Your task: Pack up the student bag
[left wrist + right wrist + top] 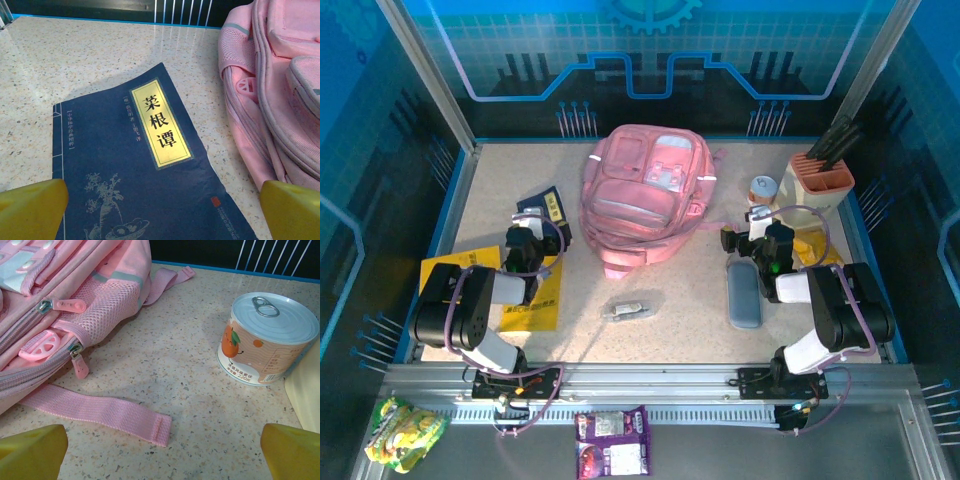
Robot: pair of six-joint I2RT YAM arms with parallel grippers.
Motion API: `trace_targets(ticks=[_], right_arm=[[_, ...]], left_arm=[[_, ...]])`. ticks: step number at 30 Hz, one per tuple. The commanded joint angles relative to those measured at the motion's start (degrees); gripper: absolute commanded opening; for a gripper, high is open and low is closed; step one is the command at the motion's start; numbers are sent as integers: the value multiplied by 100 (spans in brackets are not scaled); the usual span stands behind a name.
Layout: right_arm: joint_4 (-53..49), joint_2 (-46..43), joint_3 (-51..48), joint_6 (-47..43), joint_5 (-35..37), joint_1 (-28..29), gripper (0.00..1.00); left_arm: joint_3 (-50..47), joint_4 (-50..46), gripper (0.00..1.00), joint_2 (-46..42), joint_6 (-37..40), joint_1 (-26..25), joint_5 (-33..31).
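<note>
The student bag (645, 195) is a pink backpack lying flat at the back middle of the table, zips shut, and its side fills the right of the left wrist view (280, 90). My left gripper (533, 228) is open just left of it, its yellow fingertips (32, 207) spread over a dark blue book (135, 170) with a gold title label. My right gripper (752, 230) is open to the bag's right, low over bare table (162, 450). In front of it lie a loose pink strap (100, 412), the bag's mesh side pocket (100, 300) and a small orange-print can (270, 337).
A yellow book (535, 300) lies under the left arm. A grey pencil case (743, 293) and a small wrapped packet (632, 308) lie near the front. An orange-and-cream holder (820, 180) with dark utensils stands at the back right. Snack packs (612, 440) lie in front of the rail.
</note>
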Motion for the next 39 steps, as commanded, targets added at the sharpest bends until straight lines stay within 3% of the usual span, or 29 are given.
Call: trace_targets(ticks=[1,14,20,26,31,33,34,36,39], right_arm=[[164,-20,92,-57,-91,-80,100],[434,-112,-100,-100,-170,-59,100],[229,-652,-230,-115,-14,-18,100],[-1388,-1561,118,239,105,-10,100],[-3263,-2083,926,1733,500,-165,100],[-3825,-2175,1204,2359,130,-341,100],[-3843,-2191,1251,2364,-535,-485,100],[-3591,-2187,1169,2810,-1195,-686,100],[-2793,-2116,753,3734,-1983,-1112,100]], left_arm=[[126,45,99,-18,121,46,146],[-13,252,99,-79,135,38,221],[-387,374,99,-725,132,38,215],[-225,-1136,99,-2036,-84,38,387],[-6,-2080,99,-2989,-633,45,508],[98,-2409,99,-3307,-1031,46,466],[151,-2631,99,-3499,-1367,46,333],[199,-2900,99,-3761,-2006,46,88],[43,-2922,99,-4176,-2060,55,159]])
